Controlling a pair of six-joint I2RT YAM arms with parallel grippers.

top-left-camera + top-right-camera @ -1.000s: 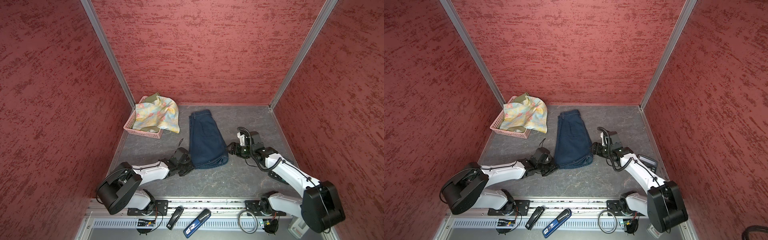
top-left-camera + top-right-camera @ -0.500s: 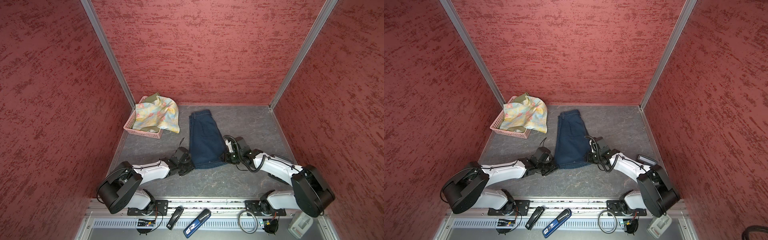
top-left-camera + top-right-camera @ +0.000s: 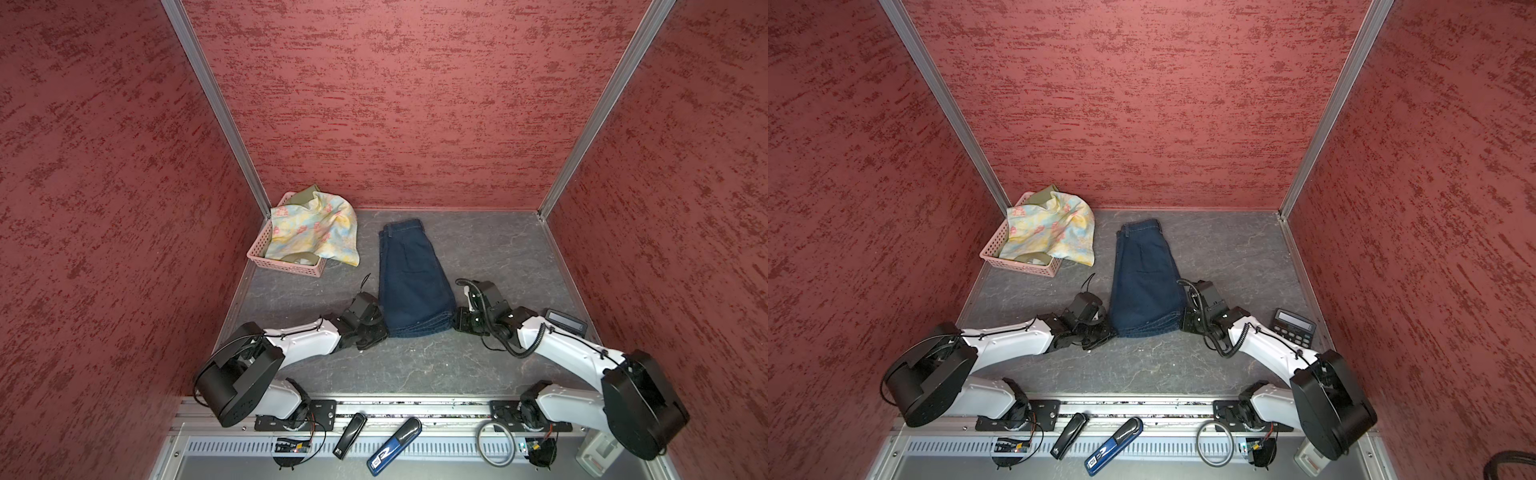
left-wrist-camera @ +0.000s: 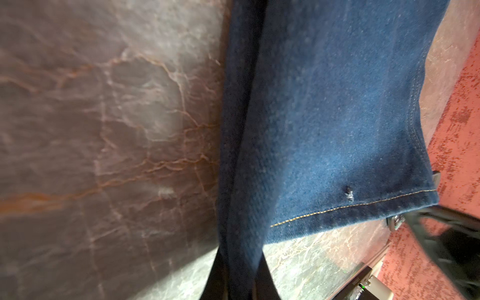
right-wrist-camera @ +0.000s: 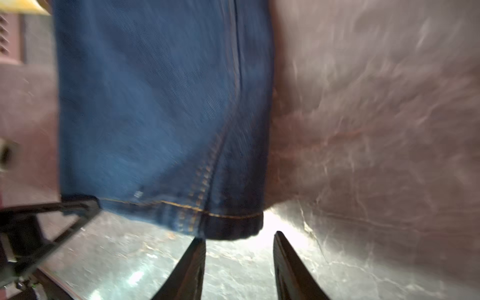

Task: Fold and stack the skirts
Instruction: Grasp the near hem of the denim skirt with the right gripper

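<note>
1. Denim skirt is lying folded into a long narrow strip at the ctr of both top views. Its waistband is pointing to the back wall and its hem to the lower edge of frame.
2. L claw is sitting low on the table, right at the hem's lower-left corner.
3. Left wrist cam: L claw is pinching the skirt's folded side edge. Dark cloth is running straight btw the two fingers, w/ the jaws pressed together on it.
4. R claw is sitting at the hem's lower-right corner, just beside the cloth.
5. Right wrist cam, blurry: R claw is standing spread, w/ nothing but table btw the jaws.
6. The hem corner w/ yellow stitching is lying just ahead of the tips. One fingertip is sitting right at the hem's edge; touching or not, can't tell.
7. Floral skirt is draping over the pink basket at the upper left of the table, well apart from both claws. One corner is hanging past the basket's right side.
8. Olive skirt is peeking out from under the floral one, inside the basket.
</note>
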